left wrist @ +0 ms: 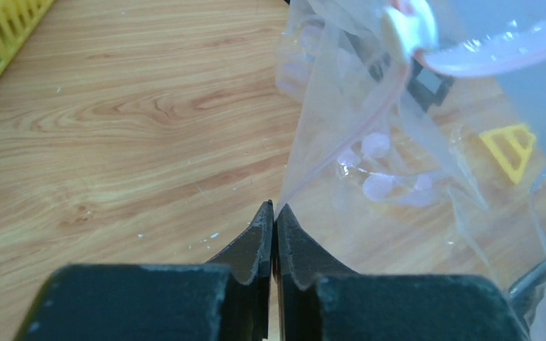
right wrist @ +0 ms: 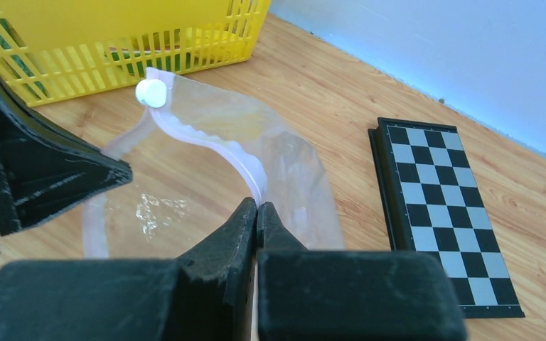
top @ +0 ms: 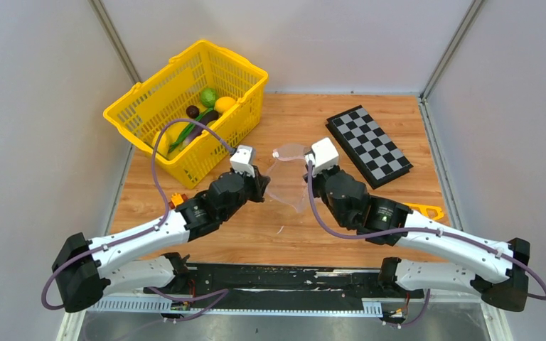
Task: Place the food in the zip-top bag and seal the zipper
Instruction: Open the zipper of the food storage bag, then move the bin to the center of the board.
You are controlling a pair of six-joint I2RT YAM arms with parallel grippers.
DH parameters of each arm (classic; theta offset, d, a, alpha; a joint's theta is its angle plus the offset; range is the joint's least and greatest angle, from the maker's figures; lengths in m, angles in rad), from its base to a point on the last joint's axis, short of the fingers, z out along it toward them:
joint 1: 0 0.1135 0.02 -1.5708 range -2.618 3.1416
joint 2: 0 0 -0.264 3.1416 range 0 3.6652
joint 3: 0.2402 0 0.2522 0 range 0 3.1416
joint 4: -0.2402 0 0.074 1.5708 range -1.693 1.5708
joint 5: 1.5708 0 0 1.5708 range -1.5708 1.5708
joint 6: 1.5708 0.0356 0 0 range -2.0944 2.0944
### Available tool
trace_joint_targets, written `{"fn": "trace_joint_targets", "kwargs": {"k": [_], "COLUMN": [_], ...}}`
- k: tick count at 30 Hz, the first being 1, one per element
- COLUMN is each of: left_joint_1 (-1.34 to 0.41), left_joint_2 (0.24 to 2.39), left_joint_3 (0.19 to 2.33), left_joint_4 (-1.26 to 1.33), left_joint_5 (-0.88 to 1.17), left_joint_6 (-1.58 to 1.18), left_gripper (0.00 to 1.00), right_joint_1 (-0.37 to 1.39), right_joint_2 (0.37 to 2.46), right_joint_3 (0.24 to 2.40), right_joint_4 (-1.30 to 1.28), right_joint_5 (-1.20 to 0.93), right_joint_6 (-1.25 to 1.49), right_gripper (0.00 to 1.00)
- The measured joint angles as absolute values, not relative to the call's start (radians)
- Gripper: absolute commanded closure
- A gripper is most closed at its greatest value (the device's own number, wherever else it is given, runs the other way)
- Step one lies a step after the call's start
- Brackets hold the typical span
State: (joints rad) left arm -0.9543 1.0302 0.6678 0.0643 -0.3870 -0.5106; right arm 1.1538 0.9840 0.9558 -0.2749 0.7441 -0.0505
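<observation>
The clear zip-top bag [top: 286, 177] hangs between my two grippers over the middle of the wooden table. My left gripper [left wrist: 275, 207] is shut on the bag's plastic edge [left wrist: 341, 142]. My right gripper [right wrist: 257, 206] is shut on the pale pink zipper [right wrist: 238, 158], which curves up to its white slider [right wrist: 151, 93]. The bag's mouth gapes between the two grips. The food [top: 202, 114], among it a green ball, a yellow fruit, a purple eggplant and green pods, lies in the yellow basket [top: 142, 121] at the back left.
A folded chequerboard [top: 368, 145] lies at the right of the table. An orange toy [top: 426, 211] sits by my right arm, another small orange thing [top: 178, 199] by my left arm. Grey walls close in the table on three sides.
</observation>
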Motion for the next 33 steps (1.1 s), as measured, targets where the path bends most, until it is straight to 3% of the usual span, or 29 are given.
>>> {"fn": "trace_joint_targets", "kwargs": {"k": [3,5,13,25,33], "left_joint_1": [-0.954,-0.954,-0.954,-0.932,-0.615], "left_joint_2": [1.061,1.076,1.074,0.887,0.970], "left_joint_3": [0.679,0.684,0.815,0.973,1.154], "left_joint_4": [0.073,0.075,-0.053,-0.294,-0.363], "left_joint_5": [-0.351,-0.339,-0.341,-0.478,-0.453], "left_joint_6": [-0.504,-0.494,-0.437,-0.261,-0.156], "left_gripper": [0.47,0.30,0.01,0.00,0.00], "right_joint_1": [1.155,1.155,1.154,1.130,1.129], "right_joint_2": [1.018,1.037,1.122,1.150,1.114], "right_joint_3": [0.985,0.989,0.990,0.989,0.974], "right_joint_4": [-0.282,-0.281,-0.244,-0.195,-0.182], "right_joint_5": [0.739,0.739,0.762,0.729,0.677], "right_joint_6": [-0.050,-0.050,-0.054,-0.014,0.011], "right_gripper": [1.00,1.00,1.00,1.00,1.00]}}
